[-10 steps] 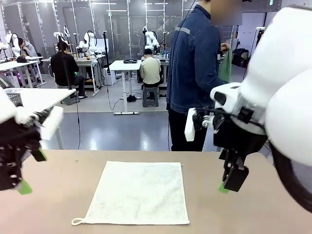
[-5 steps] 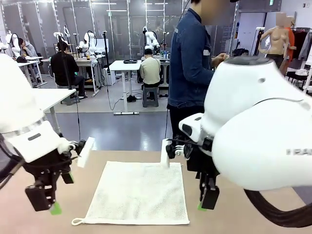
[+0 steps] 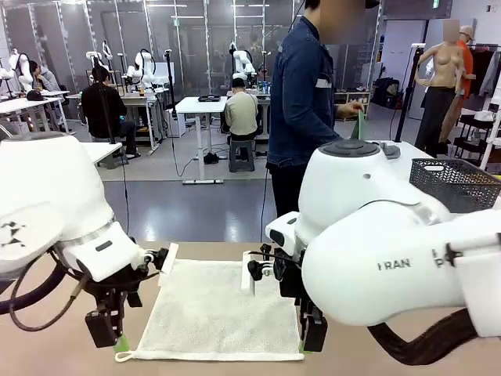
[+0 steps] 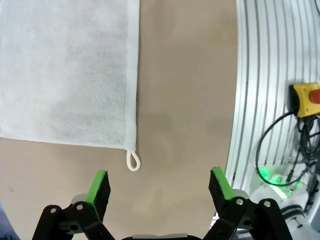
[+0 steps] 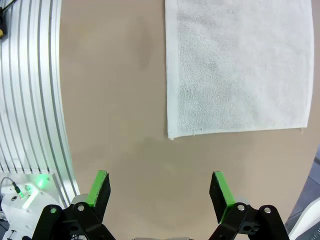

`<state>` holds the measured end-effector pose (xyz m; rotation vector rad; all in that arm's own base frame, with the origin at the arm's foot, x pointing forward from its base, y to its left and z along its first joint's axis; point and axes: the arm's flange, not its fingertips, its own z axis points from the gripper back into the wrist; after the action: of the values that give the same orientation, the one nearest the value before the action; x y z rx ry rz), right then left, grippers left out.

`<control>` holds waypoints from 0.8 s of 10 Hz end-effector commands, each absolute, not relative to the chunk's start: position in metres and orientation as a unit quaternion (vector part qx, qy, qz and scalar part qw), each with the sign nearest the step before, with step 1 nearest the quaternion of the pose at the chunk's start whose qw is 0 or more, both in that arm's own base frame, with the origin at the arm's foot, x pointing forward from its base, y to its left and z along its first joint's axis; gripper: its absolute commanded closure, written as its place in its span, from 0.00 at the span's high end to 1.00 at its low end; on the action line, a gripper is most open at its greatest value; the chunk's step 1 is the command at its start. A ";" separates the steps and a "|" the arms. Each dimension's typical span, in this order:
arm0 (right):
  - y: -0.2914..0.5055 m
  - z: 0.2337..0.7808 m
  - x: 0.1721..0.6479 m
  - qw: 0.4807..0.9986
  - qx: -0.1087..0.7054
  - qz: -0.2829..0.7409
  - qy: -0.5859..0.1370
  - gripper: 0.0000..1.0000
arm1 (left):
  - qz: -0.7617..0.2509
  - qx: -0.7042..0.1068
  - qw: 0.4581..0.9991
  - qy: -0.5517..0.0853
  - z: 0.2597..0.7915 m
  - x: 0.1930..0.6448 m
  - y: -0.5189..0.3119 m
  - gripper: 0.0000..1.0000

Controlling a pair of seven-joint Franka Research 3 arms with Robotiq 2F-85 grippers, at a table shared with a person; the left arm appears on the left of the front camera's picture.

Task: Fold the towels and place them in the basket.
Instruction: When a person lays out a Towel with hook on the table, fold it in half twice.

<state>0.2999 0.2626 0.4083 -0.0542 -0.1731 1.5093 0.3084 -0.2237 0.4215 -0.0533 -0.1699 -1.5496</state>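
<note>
A white towel (image 3: pixel 219 309) lies flat and unfolded on the tan table (image 3: pixel 376 364), its hanging loop (image 4: pixel 133 161) at the near left corner. My left gripper (image 3: pixel 109 338) hangs just above that corner, open and holding nothing; in the left wrist view it (image 4: pixel 160 187) is near the loop, beside the towel (image 4: pixel 65 70). My right gripper (image 3: pixel 311 343) is at the towel's near right corner, open too; the right wrist view has it (image 5: pixel 160 190) over bare table beside the towel's corner (image 5: pixel 240 65). The dark mesh basket (image 3: pixel 458 184) stands at the far right. A person (image 3: pixel 305 102) holds a green towel (image 3: pixel 361 125).
The person stands beyond the far edge, turned to the right. Ribbed aluminium framing (image 4: pixel 260 75) runs along the table's near side, with a yellow box bearing a red button (image 4: pixel 305 97) and cables. Bare tabletop lies on both sides of the white towel.
Both arms have swung inward and down, from the table's sides to the white towel's near corners. The basket has come into sight as the right arm dropped.
</note>
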 end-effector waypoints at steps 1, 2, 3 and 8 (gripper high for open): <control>0.252 0.380 0.297 0.723 -0.021 0.686 -0.083 1.00 | -0.698 -0.005 0.711 -0.084 0.374 0.290 -0.202 1.00; 0.251 0.368 0.301 0.722 -0.023 0.686 -0.084 1.00 | -0.698 -0.009 0.711 -0.090 0.364 0.293 -0.201 1.00; 0.251 0.359 0.302 0.722 -0.023 0.687 -0.081 1.00 | -0.703 -0.004 0.706 -0.086 0.354 0.295 -0.202 1.00; 0.254 0.330 0.315 0.715 -0.028 0.694 -0.072 1.00 | -0.700 -0.004 0.711 -0.069 0.310 0.311 -0.198 1.00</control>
<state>0.3272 0.2673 0.3450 -0.0458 -0.1375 1.5071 0.3499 -0.2244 0.3370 -0.0250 -0.1228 -1.5341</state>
